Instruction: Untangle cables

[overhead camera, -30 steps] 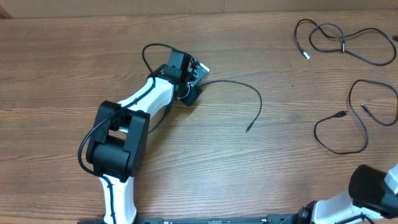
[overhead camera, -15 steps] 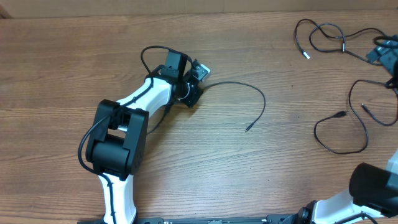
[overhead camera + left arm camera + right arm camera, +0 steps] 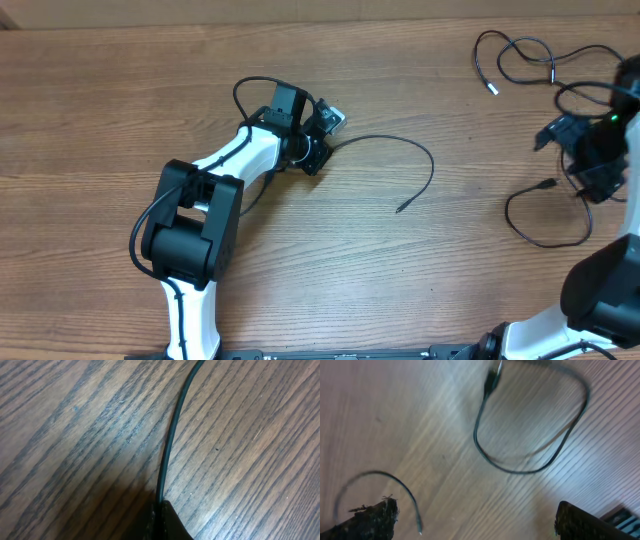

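Progress looks well along: the left gripper [image 3: 320, 142] is clamped on one thin black cable [image 3: 385, 137] lying alone at centre, well apart from the looped thin black cords [image 3: 548, 244] at far right; the right gripper [image 3: 588, 160], spread wide and empty, hovers over those, seemingly already parted.

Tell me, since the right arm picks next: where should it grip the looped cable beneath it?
Probably the looped cable on the run just behind its plug, coming straight down with jaws across the cord: there it lies flat on the table, clear of anything else.
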